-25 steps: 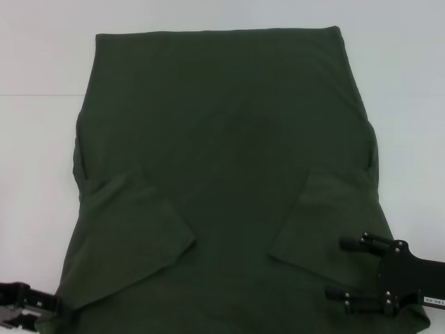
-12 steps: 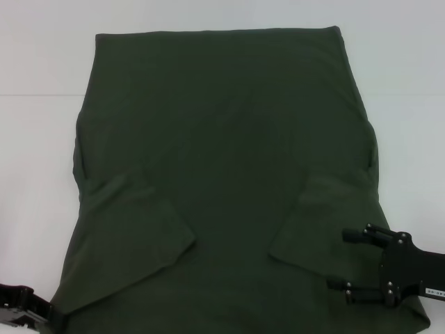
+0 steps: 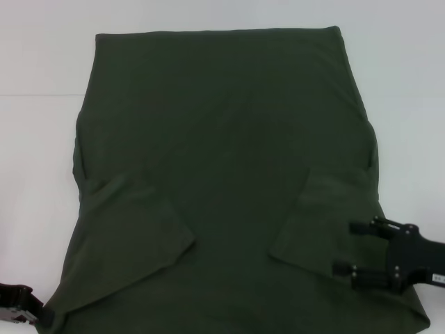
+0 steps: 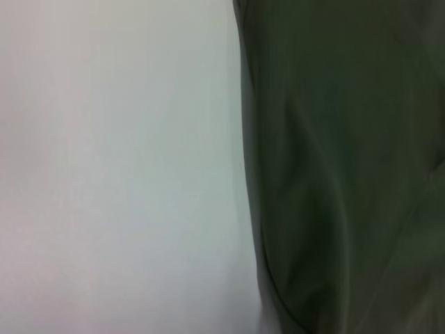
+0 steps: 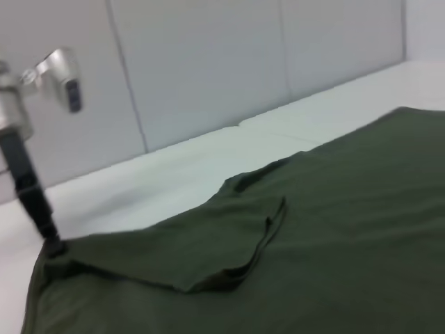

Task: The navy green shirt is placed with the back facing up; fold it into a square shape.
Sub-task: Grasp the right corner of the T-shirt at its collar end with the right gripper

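Note:
The navy green shirt (image 3: 229,160) lies flat on the white table, plain side up, with both short sleeves folded inward: one sleeve (image 3: 132,236) on the left, the other sleeve (image 3: 327,216) on the right. My right gripper (image 3: 345,248) is open just above the shirt's near right part, beside the folded right sleeve, holding nothing. My left gripper (image 3: 19,312) is at the shirt's near left corner. The right wrist view shows the left gripper (image 5: 33,195) meeting that corner of the shirt (image 5: 313,243). The left wrist view shows only the shirt's side edge (image 4: 348,167) against the table.
The white table (image 3: 35,139) extends bare on both sides of the shirt and beyond its far edge. A pale panelled wall (image 5: 208,62) stands behind the table in the right wrist view.
My right gripper has moved slightly away from the near edge, still open. My left gripper has nearly closed at the shirt's near left corner. The shirt has not moved.

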You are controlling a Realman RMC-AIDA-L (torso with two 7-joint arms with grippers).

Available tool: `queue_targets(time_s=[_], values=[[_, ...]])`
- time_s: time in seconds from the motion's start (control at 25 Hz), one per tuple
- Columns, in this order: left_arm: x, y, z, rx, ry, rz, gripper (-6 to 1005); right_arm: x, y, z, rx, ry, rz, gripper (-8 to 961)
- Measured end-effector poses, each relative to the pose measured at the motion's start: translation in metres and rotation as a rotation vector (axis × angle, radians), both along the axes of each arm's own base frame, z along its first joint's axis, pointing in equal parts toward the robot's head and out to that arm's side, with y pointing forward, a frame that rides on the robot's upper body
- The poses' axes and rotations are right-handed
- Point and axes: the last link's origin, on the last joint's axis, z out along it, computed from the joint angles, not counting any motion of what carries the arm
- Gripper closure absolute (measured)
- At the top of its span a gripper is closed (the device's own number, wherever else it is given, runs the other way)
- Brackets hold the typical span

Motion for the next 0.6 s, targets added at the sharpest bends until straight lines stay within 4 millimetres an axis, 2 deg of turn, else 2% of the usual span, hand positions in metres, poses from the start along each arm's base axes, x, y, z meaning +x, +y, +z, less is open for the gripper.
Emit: queue_targets(time_s=[0.2,0.4,0.6], values=[[-0.001,-0.001,0.0,-0.005,-0.004,-0.028,950,-0.008,0.009,0.027,-0.093,0.053,-0.154,9],[0.0,0.0,0.005,0.003,-0.007,-0.049,973,-0.018,0.017,0.077,-0.22,0.082,-0.367,8],[0.0,0.002,0.011,0.021,-0.011,-0.07,973,-0.011,0.026,0.118,-0.299,0.054,-0.668,8]])
